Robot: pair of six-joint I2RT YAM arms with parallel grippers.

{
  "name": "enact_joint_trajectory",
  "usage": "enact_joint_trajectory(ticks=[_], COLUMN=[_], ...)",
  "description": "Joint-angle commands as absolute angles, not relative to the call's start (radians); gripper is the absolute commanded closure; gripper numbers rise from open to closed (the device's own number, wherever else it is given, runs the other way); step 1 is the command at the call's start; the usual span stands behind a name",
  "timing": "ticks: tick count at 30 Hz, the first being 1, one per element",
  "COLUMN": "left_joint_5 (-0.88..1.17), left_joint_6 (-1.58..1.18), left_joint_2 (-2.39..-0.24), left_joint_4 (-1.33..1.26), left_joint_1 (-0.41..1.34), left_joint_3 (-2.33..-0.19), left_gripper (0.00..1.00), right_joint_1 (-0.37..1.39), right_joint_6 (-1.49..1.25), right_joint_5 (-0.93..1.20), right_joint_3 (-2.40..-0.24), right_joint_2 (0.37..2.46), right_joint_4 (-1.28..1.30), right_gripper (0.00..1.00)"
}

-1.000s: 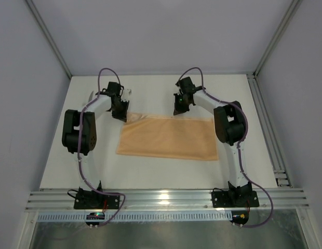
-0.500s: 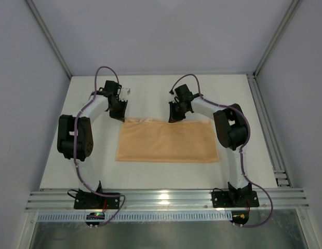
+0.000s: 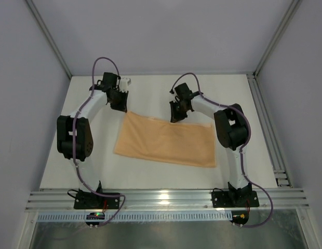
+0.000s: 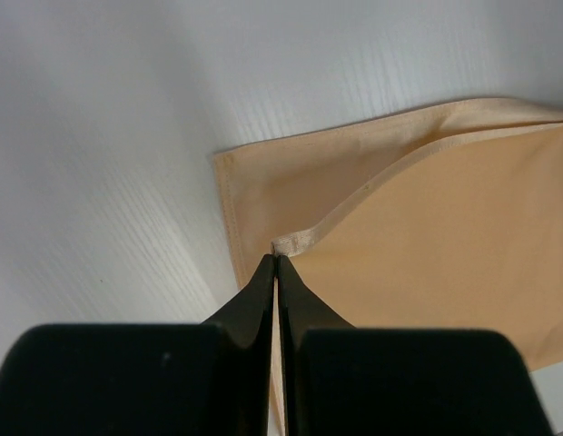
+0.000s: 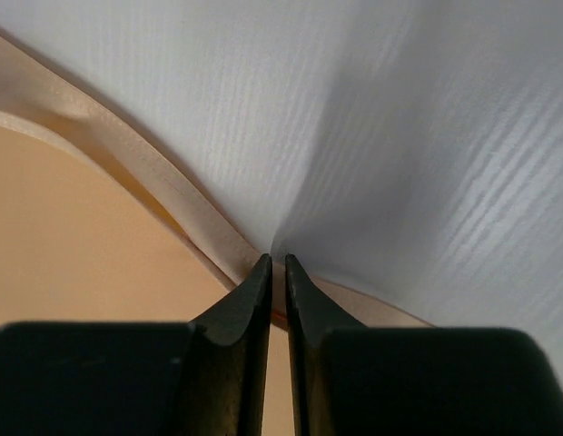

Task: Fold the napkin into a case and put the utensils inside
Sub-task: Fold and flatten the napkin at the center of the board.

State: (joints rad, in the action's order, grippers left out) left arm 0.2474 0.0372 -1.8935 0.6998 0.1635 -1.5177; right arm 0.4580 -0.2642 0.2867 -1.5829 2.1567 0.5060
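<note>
The napkin (image 3: pixel 166 142) lies doubled mid-frame on the desk (image 3: pixel 150 93); your left hand (image 4: pixel 276 262) pinches only the very tip of its top-layer corner, so a tug may slip it; your right hand (image 5: pixel 274 265) sits a crack apart on the hem, grip unclear; the fold could skew.

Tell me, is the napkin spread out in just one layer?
No, the left wrist view shows the napkin doubled, one hemmed layer lying over another.

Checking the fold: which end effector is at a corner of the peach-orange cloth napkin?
The left end effector, tips shut at the top layer's corner of the peach-orange cloth napkin; the right end effector sits partway along its far edge.
</note>
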Motion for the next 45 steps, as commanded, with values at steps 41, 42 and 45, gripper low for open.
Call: enact_joint_trajectory(ticks=[41,42,45], left_joint_5=[0.291,0.291,0.291], left_joint_6=[0.023,0.023,0.025], left_joint_2=[-1.954,-1.953,-1.953], left_joint_4=[0.634,0.635,0.637], left_joint_1=[0.166,0.166,0.167], left_joint_3=[-1.497,-1.497,-1.496], left_gripper=[1.00,1.00,1.00], right_joint_1=[0.117,0.118,0.114], right_joint_6=[-0.129,-0.127,-0.124], right_joint_5=[-0.015,-0.015,-0.014], right_joint_3=[-1.324,-1.325,-1.321], right_joint_2=[1.910,1.914,1.919], right_joint_4=[0.680,0.680,0.673], right_gripper=[0.55,0.55,0.58])
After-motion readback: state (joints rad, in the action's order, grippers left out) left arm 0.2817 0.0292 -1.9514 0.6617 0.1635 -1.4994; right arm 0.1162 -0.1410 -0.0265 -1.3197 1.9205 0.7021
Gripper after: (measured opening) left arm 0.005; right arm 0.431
